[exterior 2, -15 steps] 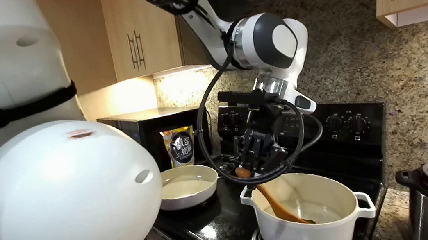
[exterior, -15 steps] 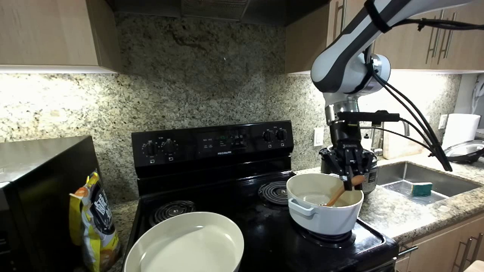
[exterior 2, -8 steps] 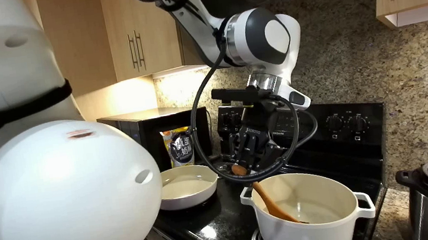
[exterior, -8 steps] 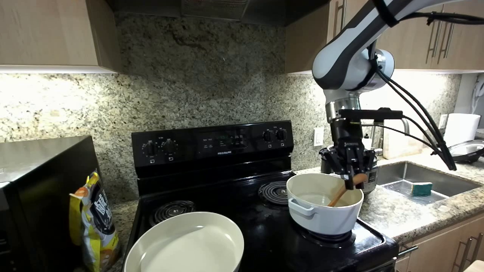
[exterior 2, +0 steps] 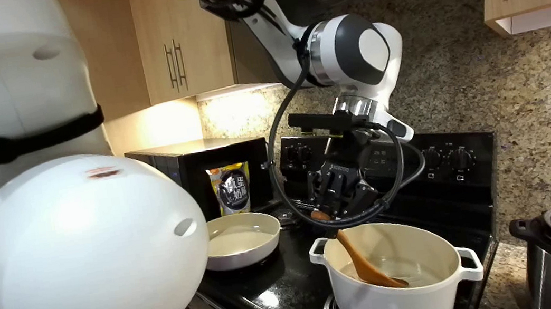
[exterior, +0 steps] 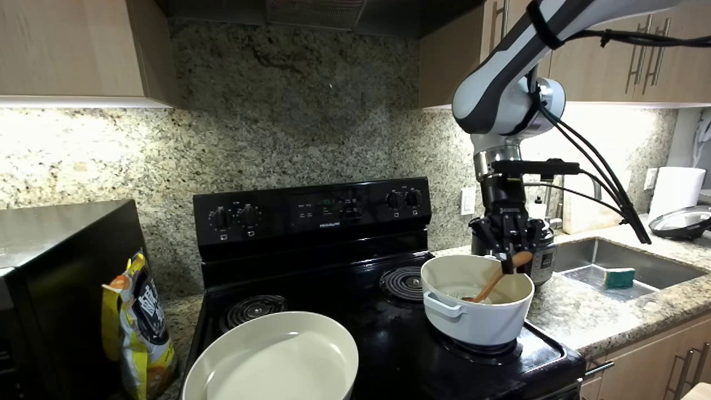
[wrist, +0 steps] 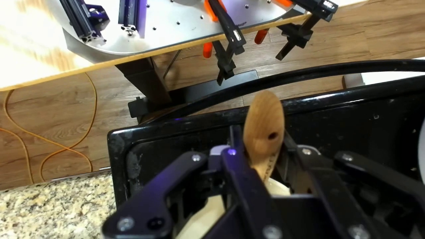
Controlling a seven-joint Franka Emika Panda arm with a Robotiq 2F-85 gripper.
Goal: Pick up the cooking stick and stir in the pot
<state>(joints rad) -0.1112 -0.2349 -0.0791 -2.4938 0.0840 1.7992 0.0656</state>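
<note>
Lettering on the back panel of the stove (exterior: 389, 344) reads FRIGIDAIRE; the lit display (exterior: 329, 201) above it is too blurry to make out. ROBOTIQ is on my gripper (exterior: 516, 266), just legible. Yellow & black bag (exterior 2: 233, 189) carries Chinese characters — I get 蛋 & 奶, rest too sm. for me. Printing on the handle of the cooking stick (wrist: 264, 122) shows in wrist view only, also too sm. to read.

Wrist view alone gives me black clamps (wrist: 229, 28) w/ orange parts & an orange cable (wrist: 68, 148) on the wood floor (wrist: 382, 33). In an exterior view I've got a sink (exterior: 650, 263) w/ a green sponge (exterior: 619, 278) in it, plus a paper towel roll (exterior: 676, 190). In an exterior view a big white arm link (exterior 2: 93, 263) fills the foreground, & a black cable loop (exterior 2: 348, 221) passes in front of my jaws.

Jaws: clamped on the cooking stick, one finger per side, rounded handle end poking out past my fingers. From my grip it slants down into the white pot (exterior: 477, 325) — lower end inside, below the rim; whether it touches bottom I can't see. Handle end's above the rim, & the pot stands on the stove.
</note>
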